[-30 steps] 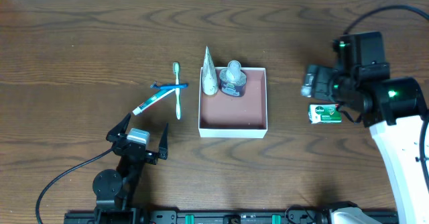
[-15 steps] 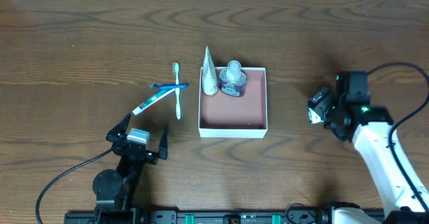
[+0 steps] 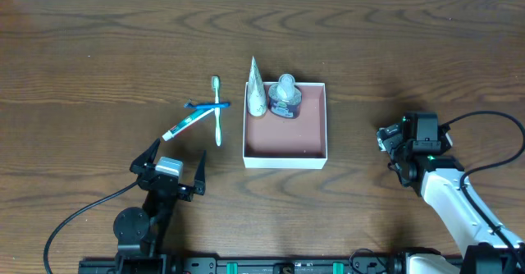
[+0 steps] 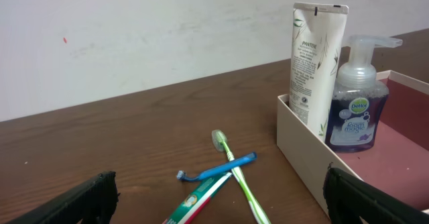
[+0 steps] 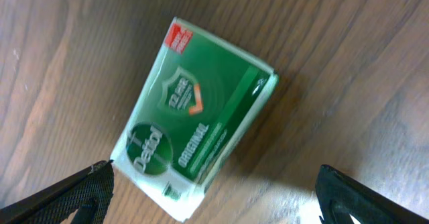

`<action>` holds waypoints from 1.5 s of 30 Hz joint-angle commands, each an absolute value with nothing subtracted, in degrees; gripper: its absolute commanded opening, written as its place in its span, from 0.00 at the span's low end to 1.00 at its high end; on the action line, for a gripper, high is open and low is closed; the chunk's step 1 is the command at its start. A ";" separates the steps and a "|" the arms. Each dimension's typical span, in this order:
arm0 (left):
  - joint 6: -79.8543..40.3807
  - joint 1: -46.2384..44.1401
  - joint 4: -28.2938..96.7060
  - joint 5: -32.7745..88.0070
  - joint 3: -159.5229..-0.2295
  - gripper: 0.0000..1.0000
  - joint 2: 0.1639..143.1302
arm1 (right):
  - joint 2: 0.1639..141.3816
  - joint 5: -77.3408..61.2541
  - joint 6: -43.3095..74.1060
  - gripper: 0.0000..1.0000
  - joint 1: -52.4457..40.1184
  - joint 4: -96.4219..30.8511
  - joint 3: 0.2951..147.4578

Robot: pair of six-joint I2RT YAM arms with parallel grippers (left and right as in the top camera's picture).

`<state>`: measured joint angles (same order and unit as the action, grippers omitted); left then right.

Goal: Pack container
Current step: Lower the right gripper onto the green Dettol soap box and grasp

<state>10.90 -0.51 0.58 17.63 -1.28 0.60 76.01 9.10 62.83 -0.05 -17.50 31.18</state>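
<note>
The container, a shallow white-walled box with a reddish-brown floor, sits mid-table. A white tube and a purple pump bottle stand at its far edge; they also show in the left wrist view, the tube and the bottle. A green toothbrush, a blue razor and a toothpaste tube lie left of it. My left gripper is open and empty. My right gripper is open, low over a green soap packet, which is mostly hidden in the overhead view.
The toothbrush, razor and toothpaste lie crossed just ahead of my left jaws. The container's near wall stands to their right. Dark wooden table all around.
My right arm has dropped down and back towards the table's front, closing over the green soap packet. The left arm and the other things have not moved.
</note>
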 commanded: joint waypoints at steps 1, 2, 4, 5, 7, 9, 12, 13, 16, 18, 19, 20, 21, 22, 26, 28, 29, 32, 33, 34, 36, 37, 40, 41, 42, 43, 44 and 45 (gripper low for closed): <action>10.83 -0.30 2.55 17.76 -0.23 0.98 0.23 | 76.31 14.37 62.96 0.96 0.38 -15.49 30.35; 10.83 -0.30 2.55 17.76 -0.23 0.98 0.23 | 76.49 15.14 61.78 0.96 0.38 -14.35 30.30; 10.83 -0.30 2.55 17.76 -0.23 0.98 0.23 | 77.23 16.03 58.85 0.97 0.36 -11.86 30.30; 10.83 -0.30 2.55 17.76 -0.23 0.98 0.23 | 77.78 16.25 57.43 0.98 0.38 -10.55 30.30; 10.83 -0.30 2.55 17.76 -0.23 0.98 0.23 | 79.37 16.34 54.61 0.98 0.38 -7.57 30.30; 10.83 -0.30 2.55 17.76 -0.23 0.98 0.23 | 81.41 16.32 53.01 0.98 0.38 -4.80 30.30; 10.83 -0.30 2.55 17.76 -0.23 0.98 0.23 | 85.17 16.21 53.06 0.98 0.38 -1.43 30.30; 10.83 -0.30 2.55 17.76 -0.23 0.98 0.23 | 86.21 16.01 53.08 0.98 0.38 -0.67 30.30; 10.83 -0.30 2.55 17.76 -0.23 0.98 0.23 | 88.90 14.96 53.10 0.98 0.38 1.32 30.30; 10.83 -0.30 2.55 17.76 -0.23 0.98 0.23 | 89.67 14.96 53.04 0.97 0.36 2.72 30.30; 10.83 -0.30 2.55 17.76 -0.23 0.98 0.23 | 89.80 14.96 52.62 0.97 0.38 3.57 30.30; 10.83 -0.30 2.55 17.76 -0.23 0.98 0.23 | 89.82 14.96 51.35 0.95 0.38 4.71 30.30; 10.83 -0.30 2.55 17.76 -0.23 0.98 0.23 | 89.82 14.94 50.02 0.94 0.38 5.82 30.30; 10.83 -0.30 2.55 17.76 -0.23 0.98 0.23 | 89.82 14.61 48.05 0.93 0.38 7.20 30.30; 10.83 -0.30 2.55 17.76 -0.23 0.98 0.23 | 89.82 9.98 38.11 0.89 0.38 9.72 30.46; 10.83 -0.30 2.55 17.76 -0.23 0.98 0.23 | 89.82 5.98 34.50 0.90 0.38 7.77 30.85; 10.83 -0.30 2.55 17.76 -0.23 0.98 0.23 | 89.82 4.08 33.82 0.90 0.38 5.91 31.18; 10.83 -0.30 2.55 17.76 -0.23 0.98 0.23 | 89.82 -1.28 33.80 0.87 0.49 -3.36 32.69; 10.83 -0.30 2.55 17.76 -0.23 0.98 0.23 | 89.82 -2.28 33.80 0.86 0.49 -6.28 33.17; 10.83 -0.30 2.55 17.76 -0.23 0.98 0.23 | 89.82 -3.07 33.78 0.86 0.49 -9.67 33.76; 10.83 -0.30 2.55 17.76 -0.23 0.98 0.23 | 89.82 -3.27 33.41 0.87 0.49 -16.16 34.94; 10.83 -0.30 2.55 17.76 -0.23 0.98 0.23 | 89.82 -3.27 32.45 0.88 0.49 -18.61 35.46; 10.83 -0.30 2.55 17.76 -0.23 0.98 0.23 | 89.82 -3.29 29.85 0.92 0.49 -25.78 37.45; 10.83 -0.30 2.55 17.76 -0.23 0.98 0.23 | 89.82 -3.31 29.10 0.94 0.49 -27.90 38.22; 10.83 -0.30 2.55 17.76 -0.23 0.98 0.23 | 89.82 -3.42 28.53 0.95 0.49 -29.56 38.89; 10.83 -0.30 2.55 17.76 -0.23 0.98 0.23 | 89.82 -3.60 28.14 0.96 0.49 -31.20 39.59; 10.83 -0.30 2.55 17.76 -0.23 0.98 0.23 | 89.82 -3.75 27.51 0.96 0.49 -33.67 40.75; 10.83 -0.30 2.55 17.76 -0.23 0.98 0.23 | 89.82 -3.75 27.16 0.97 0.49 -35.14 41.45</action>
<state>10.90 -0.51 0.58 17.61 -1.28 0.58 87.92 -0.16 29.39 0.21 -32.51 40.99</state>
